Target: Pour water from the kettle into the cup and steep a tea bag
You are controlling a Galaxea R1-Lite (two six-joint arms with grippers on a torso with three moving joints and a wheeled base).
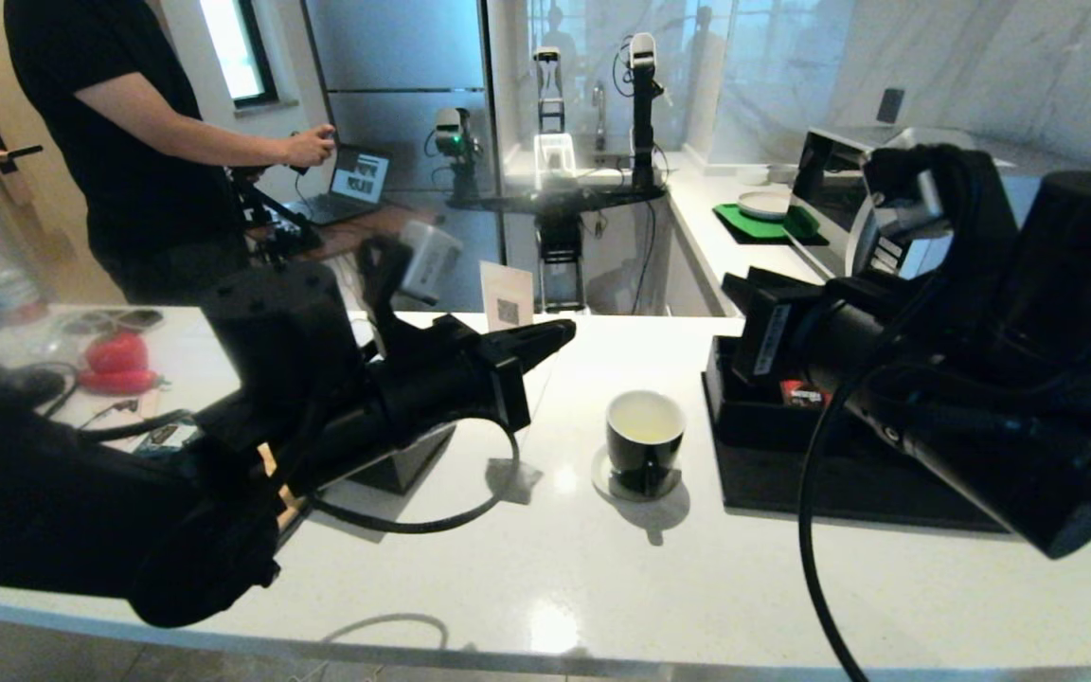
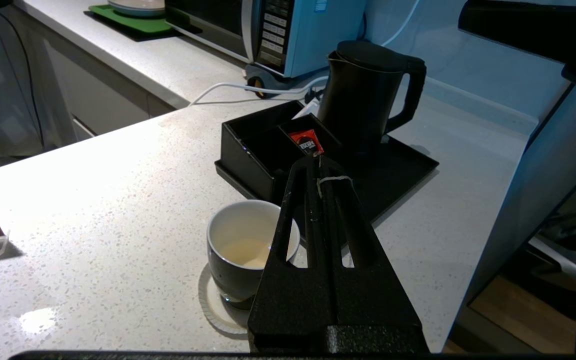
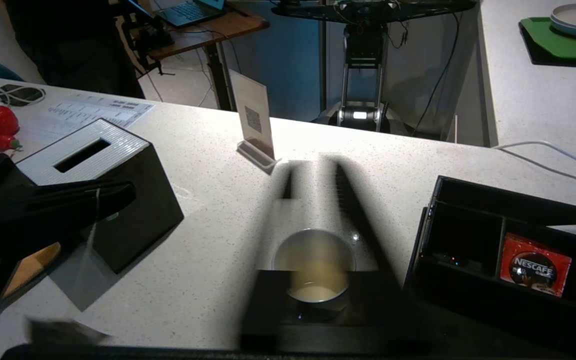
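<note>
The black cup point(image 1: 645, 445) stands on a white coaster point(image 1: 607, 485) mid-counter, with pale yellowish water point(image 2: 245, 252) in its white inside. My left gripper point(image 1: 553, 339) hovers left of the cup and above it, shut on the thin white string point(image 2: 333, 179) of the tea bag. A faint grey bag shape point(image 1: 512, 478) hangs below it, left of the cup. The matte black kettle point(image 2: 368, 95) stands on the black tray point(image 2: 408, 165). My right gripper point(image 3: 313, 165) is open and empty, raised over the tray's near side, with the cup point(image 3: 313, 265) showing between its blurred fingers.
A black organiser box with a red sachet point(image 3: 535, 265) sits on the tray beside the cup. A black tissue box point(image 3: 93, 150) stands under my left arm, and a card stand point(image 1: 506, 296) at the counter's far edge. A person point(image 1: 129, 142) stands at the back left.
</note>
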